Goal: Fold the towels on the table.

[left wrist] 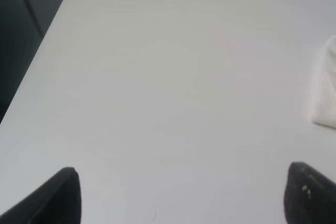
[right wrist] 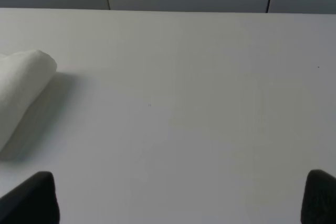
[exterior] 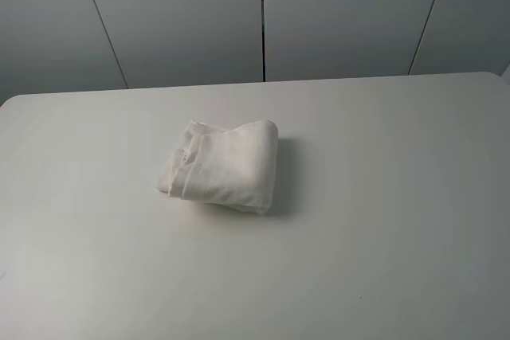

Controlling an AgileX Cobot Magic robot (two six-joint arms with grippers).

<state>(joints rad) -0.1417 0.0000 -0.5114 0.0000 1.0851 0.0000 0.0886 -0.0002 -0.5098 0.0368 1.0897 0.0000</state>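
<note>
The soft, light towel (exterior: 223, 166) looks folded; both grippers (left wrist: 178, 195) (right wrist: 181, 198) gape empty; pinch its three-o'clock fold.

Soft, even light — towel (exterior: 223, 166) shadow falls right; wrist views slightly blurred.

I see a plain white towel (exterior: 225, 166), slightly creamy against the table (exterior: 382, 197), no print showing, just soft grey shading in its folds. Table reads matte white, going pale grey toward the near side. Behind it I get grey wall panels (exterior: 183, 17) split by thin dark seams. My left gripper (left wrist: 181, 195) and right gripper (right wrist: 181, 198) fingertips are black.
</note>
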